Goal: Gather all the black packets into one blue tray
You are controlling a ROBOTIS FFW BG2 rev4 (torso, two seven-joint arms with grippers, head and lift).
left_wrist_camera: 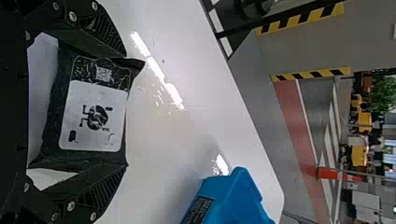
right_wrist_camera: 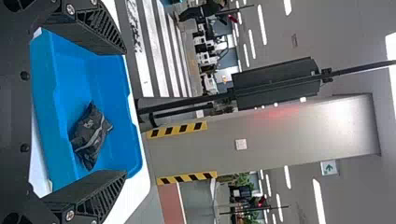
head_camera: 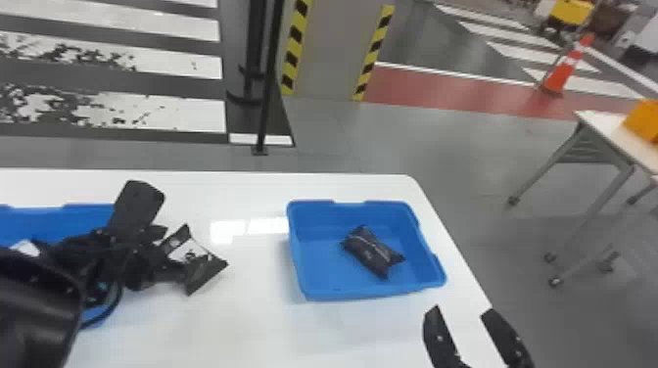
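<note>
In the head view my left gripper is over the table between the two trays, with a black packet between its open fingers. The left wrist view has that packet, white label facing the camera, between both fingers of my left gripper. Another black packet lies inside the right blue tray. My right gripper stands open at the near right, beyond the tray's front corner. From the right wrist, the gripper has nothing between its fingers, with the tray and packet farther off.
A second blue tray at the left is largely covered by the left arm; something white shows in it. White tabletop separates the trays. The table's right edge runs close beside the right tray.
</note>
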